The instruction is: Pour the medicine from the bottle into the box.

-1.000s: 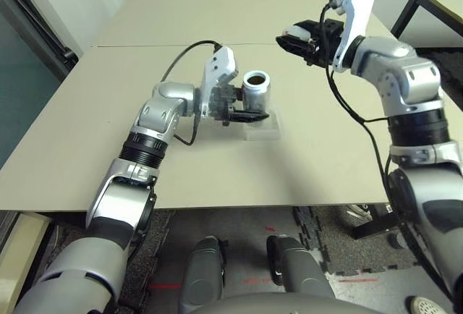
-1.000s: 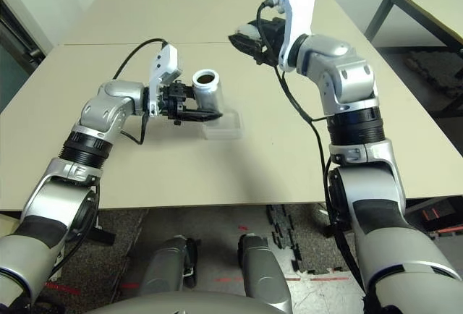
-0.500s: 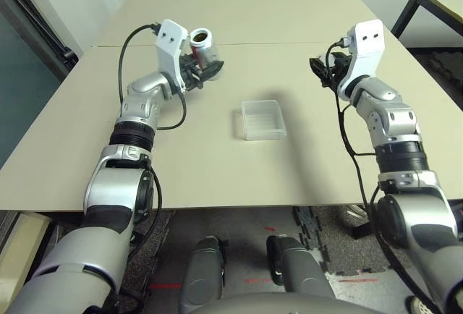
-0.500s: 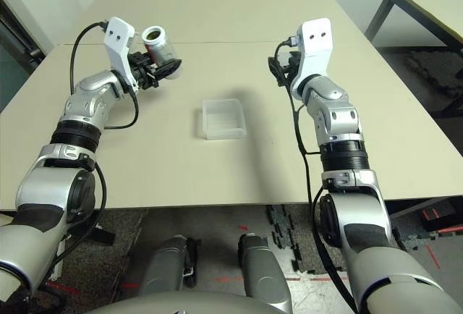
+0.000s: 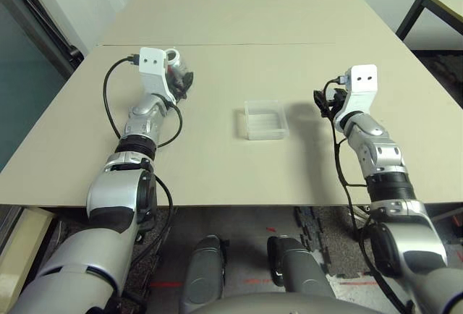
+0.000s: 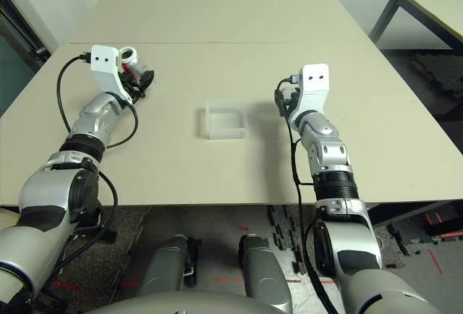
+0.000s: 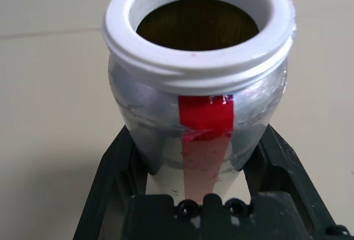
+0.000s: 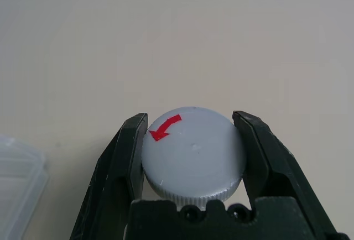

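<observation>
Left eye view, bottle (image 5: 173,58) moved left, box (image 5: 265,119) uncovered

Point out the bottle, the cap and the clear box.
bottle (image 7: 202,107): left wrist view, on its silvery side by the red label.
cap (image 8: 193,154): right wrist view, on its flat grey top.
box (image 5: 265,119): left eye view, on its floor.

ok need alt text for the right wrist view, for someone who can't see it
A round grey cap with a small red arrow on top is clamped between the right gripper's two black fingers. It hangs over a beige table, with a corner of the clear plastic box at the edge.
</observation>
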Controlling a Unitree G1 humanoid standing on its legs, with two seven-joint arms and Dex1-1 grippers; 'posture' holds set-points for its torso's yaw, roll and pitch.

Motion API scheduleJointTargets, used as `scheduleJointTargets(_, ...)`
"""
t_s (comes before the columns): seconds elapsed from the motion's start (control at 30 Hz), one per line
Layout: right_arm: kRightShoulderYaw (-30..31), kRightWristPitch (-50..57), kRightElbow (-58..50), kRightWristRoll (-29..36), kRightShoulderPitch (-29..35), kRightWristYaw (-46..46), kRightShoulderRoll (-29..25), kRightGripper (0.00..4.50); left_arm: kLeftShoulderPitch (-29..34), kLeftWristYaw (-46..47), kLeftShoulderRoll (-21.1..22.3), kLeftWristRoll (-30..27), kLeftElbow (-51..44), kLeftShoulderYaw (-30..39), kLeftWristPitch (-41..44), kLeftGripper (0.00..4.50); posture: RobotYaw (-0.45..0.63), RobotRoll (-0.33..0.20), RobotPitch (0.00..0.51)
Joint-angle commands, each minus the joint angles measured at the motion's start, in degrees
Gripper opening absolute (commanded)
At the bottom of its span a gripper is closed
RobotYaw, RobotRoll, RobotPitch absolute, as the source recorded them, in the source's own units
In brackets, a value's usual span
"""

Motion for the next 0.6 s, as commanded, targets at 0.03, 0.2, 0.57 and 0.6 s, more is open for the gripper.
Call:
scheduleJointTargets(0.03, 0.45, -0.52, 2.37, -0.62, 0.23, 0.91, 0.31, 2.58, -0.53, 0.74, -0.42, 1.05, 1.53, 0.16, -0.60, 2.54, 0.00, 0.000, 0.095)
scheduleJointTargets(0.2, 0.71, 0.19, 4.32, -0.54, -0.16, 1.96, 0.48, 2.58, -0.64, 0.47, -0.56, 1.35, 1.85, 0.13, -0.60, 2.54, 0.00, 0.000, 0.094)
scheduleJointTargets(0.57, 0.99, 1.06, 6.85, -1.23, -1.71, 3.49, -0.06, 4.04, -0.86, -0.36, 0.19, 2.03, 2.11, 0.13, -0.34, 2.54, 0.00, 0.000, 0.094)
scheduleJointTargets(0.6, 0.95, 1.23, 6.89, -1.19, -1.90, 3.66, -0.11, 4.35, -0.92, -0.48, 0.28, 2.14, 2.15, 0.08, -0.27, 2.54, 0.00, 0.000, 0.094)
